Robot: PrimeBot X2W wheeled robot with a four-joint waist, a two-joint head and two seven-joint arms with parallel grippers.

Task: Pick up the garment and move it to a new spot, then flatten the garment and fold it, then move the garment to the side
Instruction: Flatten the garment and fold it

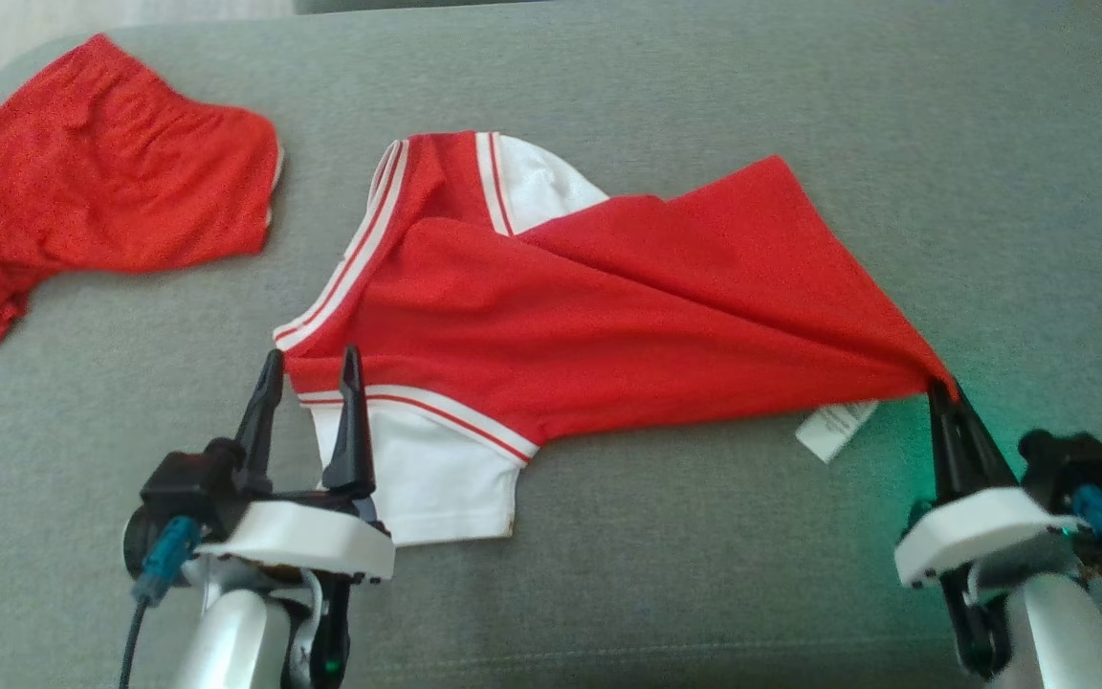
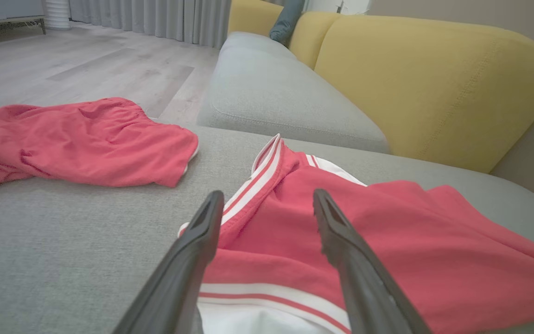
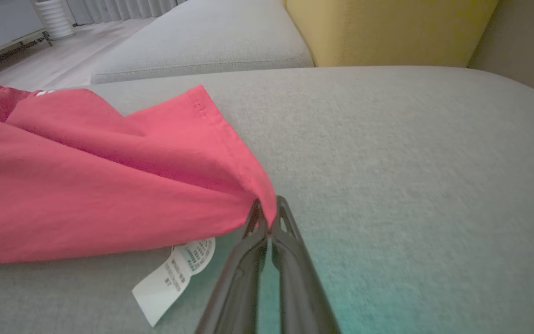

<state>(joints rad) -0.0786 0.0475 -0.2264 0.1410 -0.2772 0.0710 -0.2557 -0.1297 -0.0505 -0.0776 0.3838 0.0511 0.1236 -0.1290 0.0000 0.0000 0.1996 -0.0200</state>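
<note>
Red shorts (image 1: 101, 182) lie crumpled on the grey sofa cushion (image 1: 704, 593).

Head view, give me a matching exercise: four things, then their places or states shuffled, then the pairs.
1 left pincer
2 right pincer
3 red shorts
4 care label

a crumpled at the far left of the cushion
b shut on a corner of the jersey
c open at the striped sleeve
d white, beside the pinched corner

Pairs: 1-c, 2-b, 3-a, 4-d

Grey sofa seat (image 1: 704, 96) bears garment (image 1: 608, 316) and red shorts (image 1: 101, 211).
</note>
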